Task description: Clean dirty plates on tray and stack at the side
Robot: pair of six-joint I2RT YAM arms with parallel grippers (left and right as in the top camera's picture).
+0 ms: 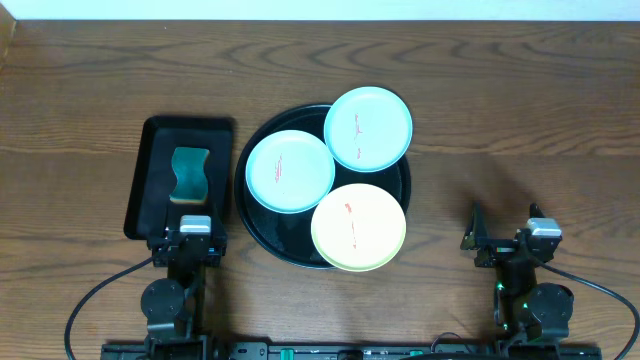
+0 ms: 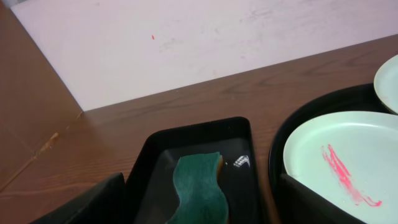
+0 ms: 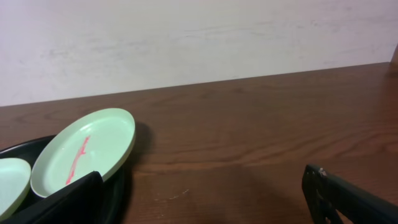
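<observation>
Plainly both jaws apart, empty.

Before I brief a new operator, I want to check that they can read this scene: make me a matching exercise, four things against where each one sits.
Things
1. sponge
2. yellow plate
3. right hand
4. round tray

Places
A. on the round tray's near side
B. over bare table, right of the round tray
C. under all three plates
D. in the rectangular tray

Pairs: 1-D, 2-A, 3-B, 4-C.
</observation>
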